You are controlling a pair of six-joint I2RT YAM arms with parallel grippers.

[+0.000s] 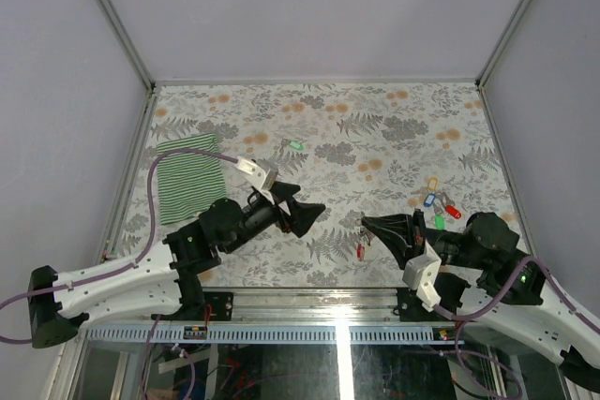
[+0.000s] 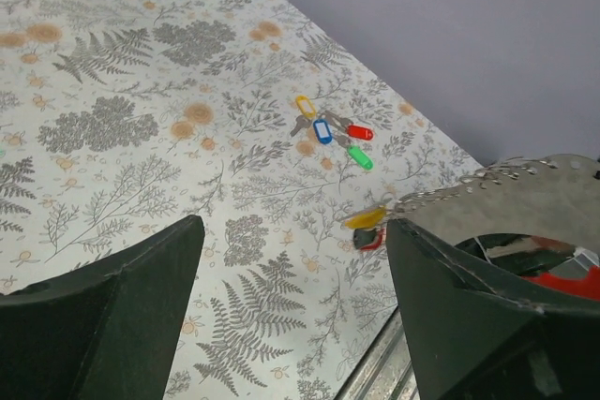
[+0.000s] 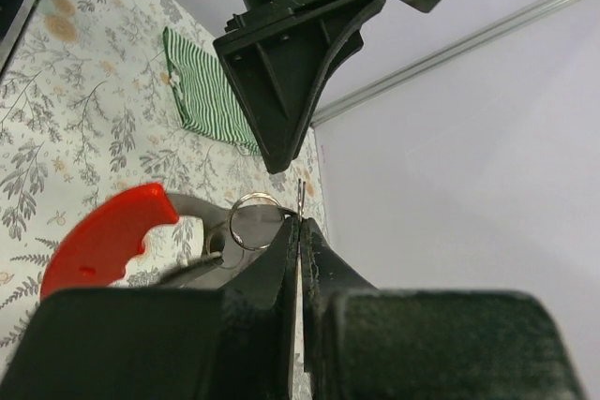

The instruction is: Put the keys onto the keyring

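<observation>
My right gripper (image 1: 367,224) is shut on the keyring (image 3: 300,194), a thin metal ring seen edge-on above its fingertips (image 3: 281,250). A small ring links it to a red-headed key (image 3: 108,236), which hangs below the tip (image 1: 360,251). In the left wrist view a yellow head (image 2: 366,218) also shows at that tip. Several loose keys (image 1: 438,203) with yellow, blue, red and green heads lie to the right (image 2: 330,130). One green key (image 1: 295,145) lies apart, farther back. My left gripper (image 1: 305,208) stands open and holds nothing (image 2: 292,231), facing the right one a short gap away.
A green striped cloth (image 1: 187,180) lies at the left side of the floral table cover (image 1: 375,128), also visible behind the left fingers (image 3: 202,91). Grey walls enclose the table on three sides. A metal rail (image 1: 319,299) runs along the near edge.
</observation>
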